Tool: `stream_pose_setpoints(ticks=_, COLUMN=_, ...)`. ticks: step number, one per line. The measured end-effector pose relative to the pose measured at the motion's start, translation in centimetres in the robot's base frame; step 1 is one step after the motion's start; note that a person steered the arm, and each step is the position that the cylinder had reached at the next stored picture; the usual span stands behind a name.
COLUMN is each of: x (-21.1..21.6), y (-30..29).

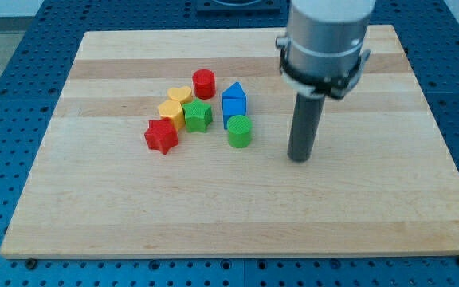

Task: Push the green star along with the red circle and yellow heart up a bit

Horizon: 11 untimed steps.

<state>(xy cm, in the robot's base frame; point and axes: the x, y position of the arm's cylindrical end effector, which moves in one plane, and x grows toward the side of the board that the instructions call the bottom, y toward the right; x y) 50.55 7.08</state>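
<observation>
While my tip (299, 158) rests on the wooden table top (373, 215) well to the right of the cluster, you can see it touches no block, and being a bare rod it has nothing to open and holds nothing. The green star (198, 116) sits left of the board's centre, with the yellow heart (179, 96) just up and to the left of it and the red circle (204, 83) just above it, toward the top edge. Crowded around them are a yellow block (170, 112) (shape hard to tell), a red star (162, 136), a blue block (233, 103) and a green cylinder (240, 131). You should read this as the approach step, with the push not yet begun. Next, I judge, my tip needs to travel toward the bottom edge side of the green star, skirting the green cylinder, then drive toward the top edge so the three move together.
</observation>
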Motion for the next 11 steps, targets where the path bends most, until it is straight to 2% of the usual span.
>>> stream_pose_setpoints(ticks=1, x=2.5, y=-6.2)
stream_pose_setpoints(ticks=2, x=2.7, y=-10.8)
stream_pose_setpoints(ticks=3, x=-0.7, y=-12.5)
stream_pose_setpoints(ticks=4, x=-4.1, y=-13.0)
stream_pose_setpoints(ticks=6, x=-6.3, y=-13.8)
stream_pose_setpoints(ticks=8, x=-11.3, y=-13.9)
stream_pose_setpoints(ticks=10, x=-11.4, y=-14.7)
stream_pose_setpoints(ticks=11, x=-13.3, y=-14.8)
